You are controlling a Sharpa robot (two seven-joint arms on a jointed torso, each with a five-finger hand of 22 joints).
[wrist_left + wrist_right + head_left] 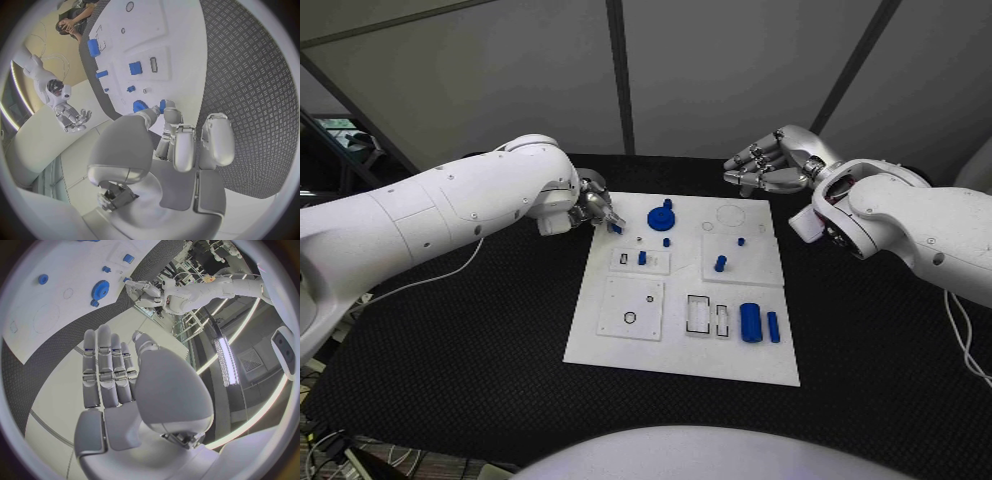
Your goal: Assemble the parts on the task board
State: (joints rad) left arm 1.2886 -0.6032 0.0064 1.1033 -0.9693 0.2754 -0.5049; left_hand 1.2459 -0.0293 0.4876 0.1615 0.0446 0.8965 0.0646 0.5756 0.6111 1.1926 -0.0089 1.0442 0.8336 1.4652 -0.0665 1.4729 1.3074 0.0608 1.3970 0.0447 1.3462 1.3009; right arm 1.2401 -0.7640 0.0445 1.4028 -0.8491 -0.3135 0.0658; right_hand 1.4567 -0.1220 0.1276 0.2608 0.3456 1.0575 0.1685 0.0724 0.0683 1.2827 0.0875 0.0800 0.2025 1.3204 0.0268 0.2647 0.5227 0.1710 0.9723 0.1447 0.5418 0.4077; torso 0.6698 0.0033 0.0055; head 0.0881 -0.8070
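Black table (pixel 473 340) is carrying the white task board (pixel 682 355) dead centre, and most of the blue parts are sitting loose on it. Starting at the action: the left hand (pixel 596 210) is hovering over the board's far left corner, and it looks like it's pinching a small blue part (pixel 166 105) between its fingertips (pixel 172 116). From the left wrist view the piece is mostly hidden by the fingers, so I'm only fairly sure about that grip.

Just beside that hand the blue gear (pixel 662 217) is lying flat on the board. Moving toward the robot, a few small blue pegs (pixel 720 264) are standing around the middle, and two longer blue bars (pixel 751 322) are lying side by side near the right edge, next to the empty rectangular slots (pixel 698 314).

Further out, the right hand (pixel 769 165) is hanging past the board's far right corner, fingers slightly curled and close together, holding nothing.

What could go wrong, I reckon: that pinch is looking shallow, so the piece could be twisting or dropping out on the way to its seat. Also the hand is working right next to the gear, so a sloppy move could be knocking it out of place.
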